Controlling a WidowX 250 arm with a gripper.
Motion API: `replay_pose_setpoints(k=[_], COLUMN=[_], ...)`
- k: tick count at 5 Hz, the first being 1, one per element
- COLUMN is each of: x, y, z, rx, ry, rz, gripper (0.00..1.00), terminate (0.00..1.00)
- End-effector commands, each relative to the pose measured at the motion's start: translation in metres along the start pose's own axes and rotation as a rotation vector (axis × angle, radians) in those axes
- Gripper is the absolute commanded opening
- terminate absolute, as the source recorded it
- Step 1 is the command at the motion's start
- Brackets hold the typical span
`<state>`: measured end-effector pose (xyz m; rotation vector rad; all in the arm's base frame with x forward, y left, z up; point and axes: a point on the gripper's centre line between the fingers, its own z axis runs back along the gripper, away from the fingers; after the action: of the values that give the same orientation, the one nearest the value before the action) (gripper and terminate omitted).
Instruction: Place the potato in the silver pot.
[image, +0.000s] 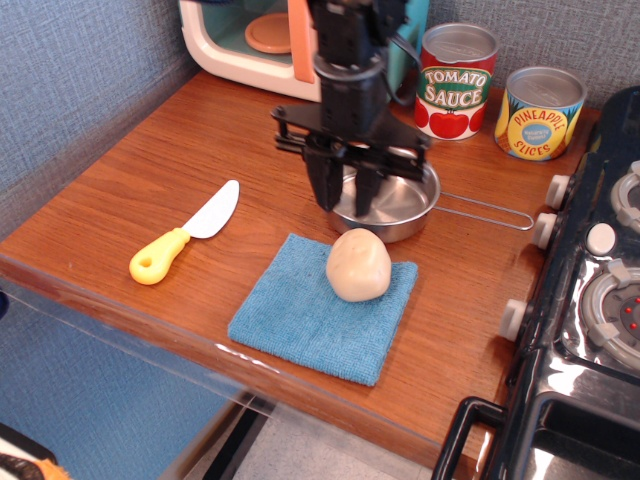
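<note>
We see the black gripper (347, 196) partly open, empty, above the shallow silver steel pot (388, 197); the pale beige egg-shaped potato (358, 264) rests on the blue cloth (300, 325) nearby

Potato (358, 264) on cloth (326, 306), on desk (160, 170). Pot (395, 199) just behind cloth, gripper (348, 193) over its left rim. Knife (184, 245) left of cloth. Two cans (456, 80) behind pot.

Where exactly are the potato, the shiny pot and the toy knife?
Pale beige egg-shaped potato (358, 264), table view, its middle.
Shallow silver steel pot (405, 205), table view, bowl floor.
Yellow-handled white toy knife (160, 257), table view, handle.
</note>
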<state>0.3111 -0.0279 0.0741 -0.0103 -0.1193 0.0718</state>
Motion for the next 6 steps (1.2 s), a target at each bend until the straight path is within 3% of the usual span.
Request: replay_pose_setpoints(k=[1, 6], x=[-0.009, -0.003], y=[-0.005, -0.007], z=[0.000, -0.043], rx=[0.031, 0.061], ry=[-0.020, 0.040], rz=[0.075, 0.140], gripper=[1.00, 1.00], terminate=[0.00, 0.00])
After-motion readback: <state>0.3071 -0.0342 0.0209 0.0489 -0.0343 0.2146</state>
